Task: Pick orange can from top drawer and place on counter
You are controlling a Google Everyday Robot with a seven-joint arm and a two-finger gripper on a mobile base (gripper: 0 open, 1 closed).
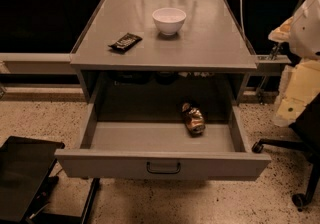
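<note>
1. Lying on its side in the open drawer (pixel 135 139), right of centre: can (pixel 193 118), orange-brown, markings unreadable.
2. Bench (pixel 215 43) holds a white bowl (pixel 169 20) mid-rear and a dark wrapper (pixel 125 42) near the left front edge; wrapper print unreadable.
3. Bench right half bare; drawer floor left of can bare.
4. Handle (pixel 163 168) centred on drawer front.
5. Tool in frame, open; pale bulky shape (pixel 306 23) at right edge.

What I see of my own body, right edge
White rounded shell (pixel 311 20) over cream, blocky panels (pixel 301 87); the gripper (pixel 281 32) looks a pale cream tip just left of the shell
</note>
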